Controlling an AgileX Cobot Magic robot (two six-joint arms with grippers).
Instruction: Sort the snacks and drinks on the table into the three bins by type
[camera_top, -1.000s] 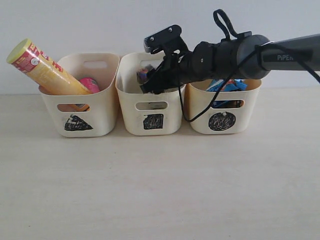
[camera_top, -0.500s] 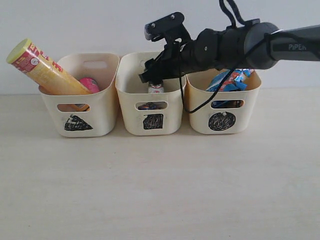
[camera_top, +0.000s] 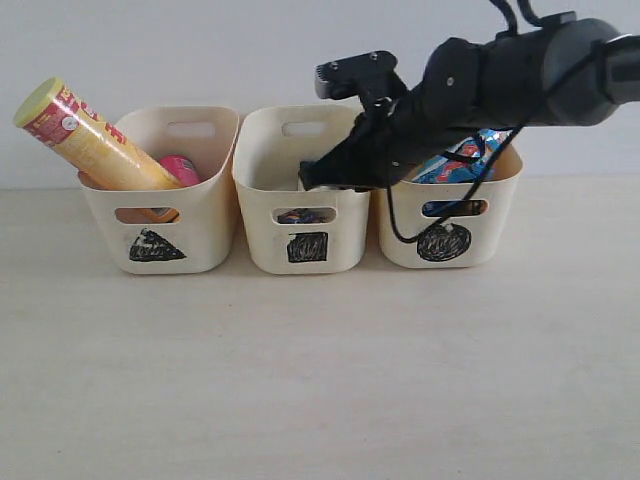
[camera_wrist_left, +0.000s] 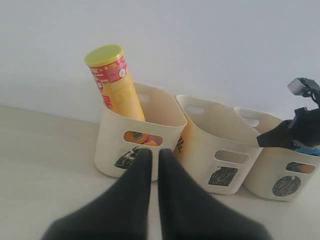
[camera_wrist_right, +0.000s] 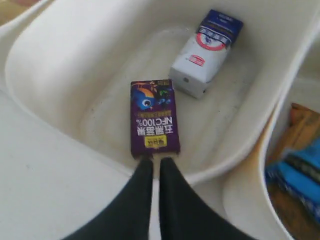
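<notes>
My right gripper (camera_wrist_right: 155, 161) hovers shut and empty just over the near rim of the square-marked bin (camera_top: 262, 225). On that bin's floor lie the dark purple drink box (camera_wrist_right: 155, 122) and the blue-and-white drink carton (camera_wrist_right: 205, 55). In the exterior view the right gripper (camera_top: 308, 178) sits at that bin's right rim. The triangle bin (camera_top: 205, 240) holds the leaning yellow Lay's tube (camera_top: 90, 140) and the pink tube (camera_top: 180, 168). The circle bin (camera_top: 500, 230) holds the blue foil bag (camera_top: 470, 155) and the orange bag (camera_wrist_right: 300, 120). My left gripper (camera_wrist_left: 155, 152) is shut, over the table before the triangle bin (camera_wrist_left: 112, 150).
The three bins stand side by side against a white wall at the back of the pale table (camera_top: 320, 380). The right arm (camera_wrist_left: 295, 135) and its black cable hang over the circle bin. The left arm is out of the exterior view.
The right arm has moved to the right over the square bin. The carton it carried now lies in that bin. The left gripper's motion is not shown.
</notes>
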